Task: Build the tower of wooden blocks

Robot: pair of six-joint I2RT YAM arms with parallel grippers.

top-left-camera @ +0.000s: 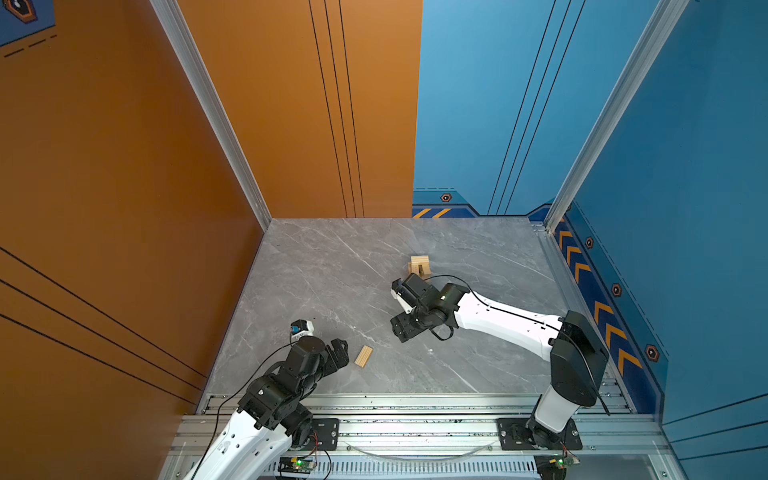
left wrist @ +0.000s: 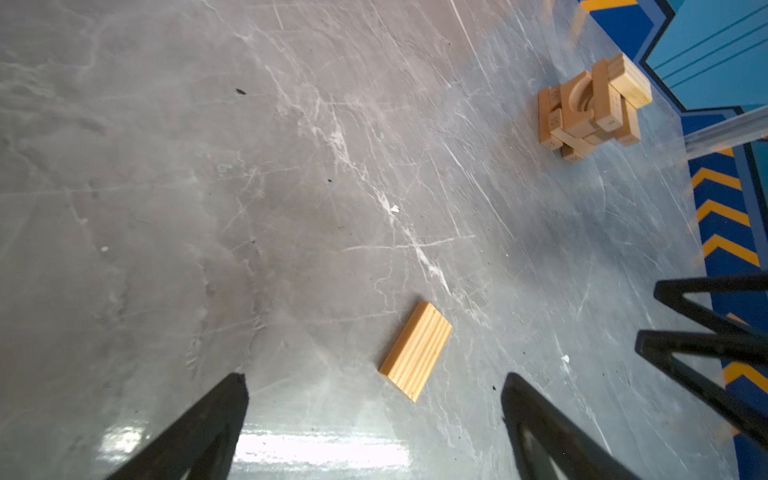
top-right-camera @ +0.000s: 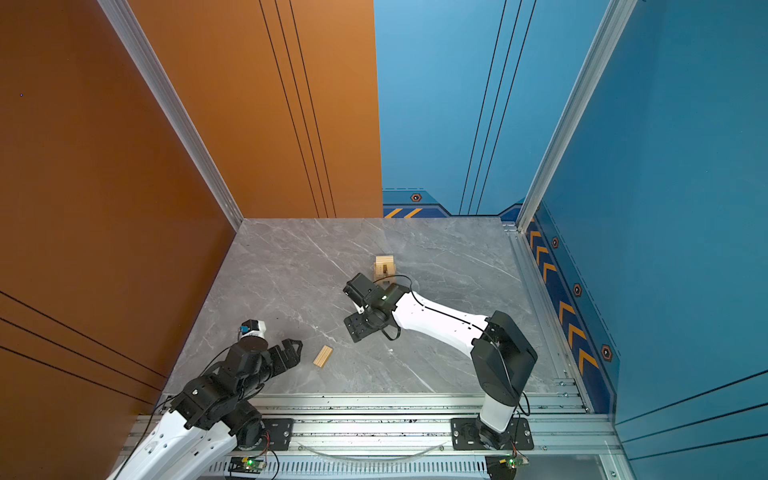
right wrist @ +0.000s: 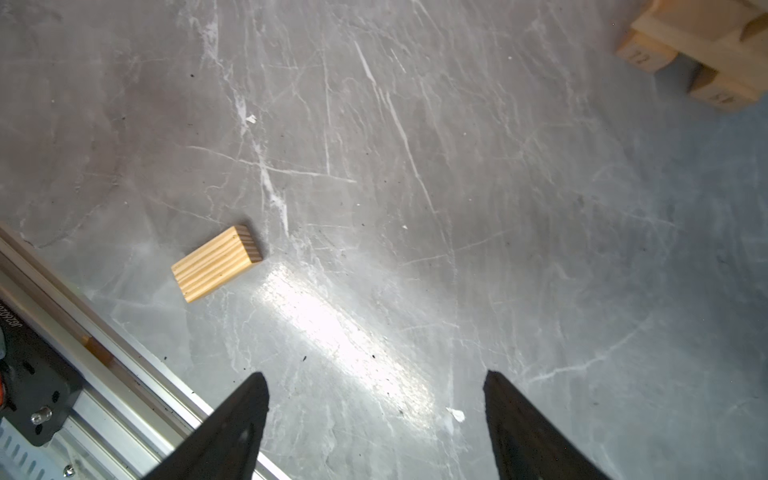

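A grey marble table (top-left-camera: 332,270) holds two robot arms and pale wooden pieces. One flat grooved slab (top-left-camera: 363,356) lies alone near the table's front edge, grooves up. Just beside the slab, on the robot's left, the left gripper (left wrist: 374,382) hangs low with its black jaws spread wide and nothing between them; it does not touch the slab. Farther back from the slab and to the robot's right, the right gripper (right wrist: 376,378) points down at bare marble, its jaws also apart and empty. Well beyond the slab, toward the back wall, stands the tower (top-left-camera: 419,266): a small square stack of short bars in crossed layers, with a half-ring arch (left wrist: 579,97) showing inside it in the left wrist view.
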